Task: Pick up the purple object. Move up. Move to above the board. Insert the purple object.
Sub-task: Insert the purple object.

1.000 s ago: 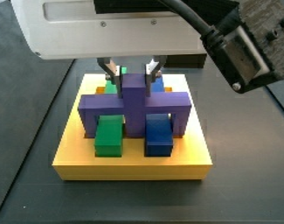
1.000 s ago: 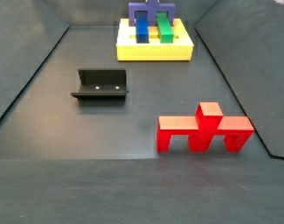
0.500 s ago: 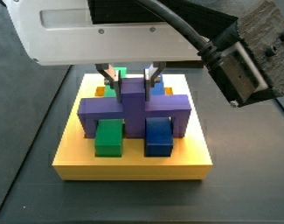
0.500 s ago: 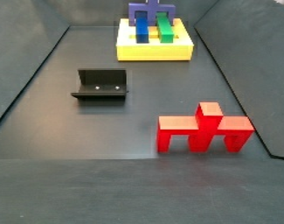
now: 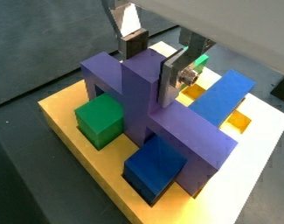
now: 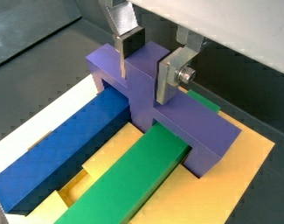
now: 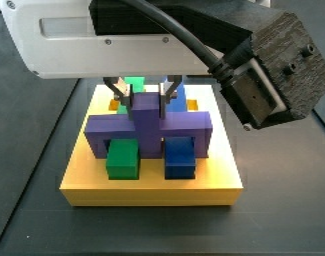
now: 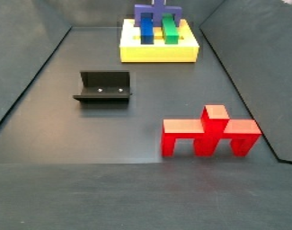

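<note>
The purple object (image 7: 149, 125) sits on the yellow board (image 7: 151, 188), its crossbar across the green bar (image 7: 125, 158) and the blue bar (image 7: 182, 158), stem upright. My gripper (image 7: 149, 90) is right above it, open, one finger on each side of the stem's top with small gaps. Both wrist views show the purple object (image 5: 144, 96) (image 6: 132, 105) between the silver fingers (image 5: 176, 74) (image 6: 169, 74), with my gripper (image 5: 154, 66) (image 6: 150, 74) straddling the stem. In a side view the board (image 8: 158, 52) lies at the far end of the floor.
A red piece (image 8: 210, 135) of similar shape stands on the dark floor near the front right. The fixture (image 8: 103, 88) stands at the left middle. Dark walls slope up on both sides of the floor.
My gripper and arm have come down a little; the fingers flank the top of the stem. The purple object has come down a little too.
</note>
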